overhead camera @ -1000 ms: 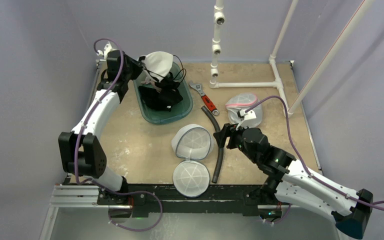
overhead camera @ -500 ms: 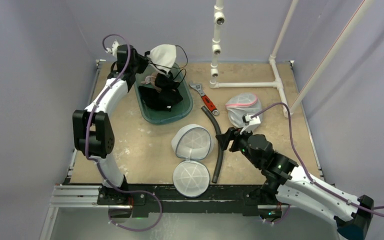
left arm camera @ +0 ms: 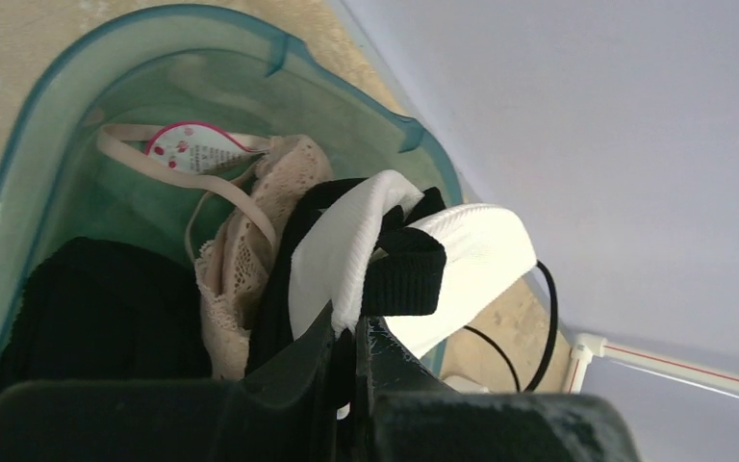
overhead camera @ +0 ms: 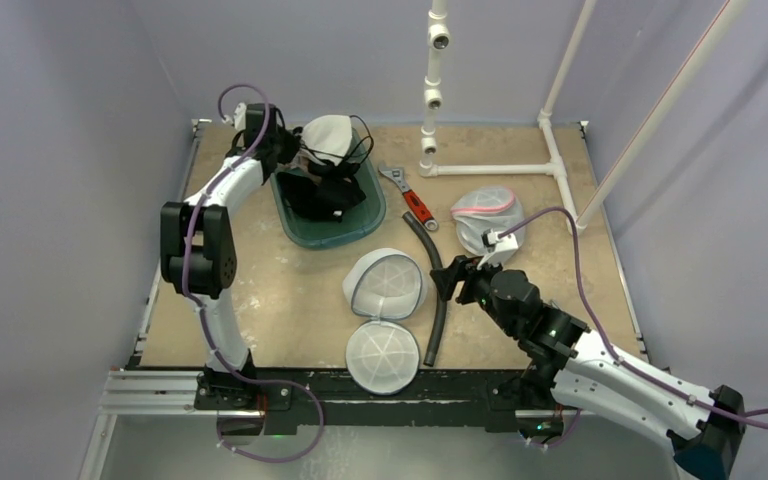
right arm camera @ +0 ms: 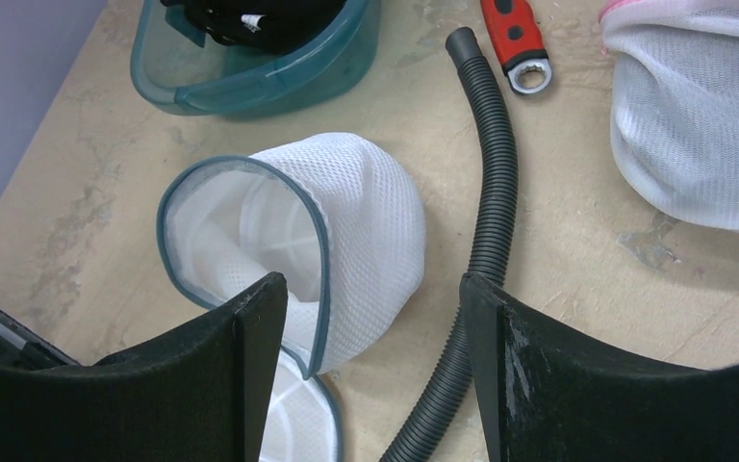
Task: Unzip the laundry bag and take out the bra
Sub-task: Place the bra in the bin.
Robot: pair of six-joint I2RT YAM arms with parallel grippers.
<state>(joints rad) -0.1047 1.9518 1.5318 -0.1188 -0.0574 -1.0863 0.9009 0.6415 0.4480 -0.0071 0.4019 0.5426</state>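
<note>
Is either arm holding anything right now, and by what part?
Left end effector pinches the bra by a cup's edge. Right end effector holds nothing.

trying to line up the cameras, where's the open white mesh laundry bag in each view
Top external: the laundry bag lies open at the table's centre, just left of the black hose.
Left wrist: not in it.
Right wrist: left of centre, the hose on its right.
Shared landmark: the teal tub, which fills the left wrist view and sits at the top left of the right wrist view.
</note>
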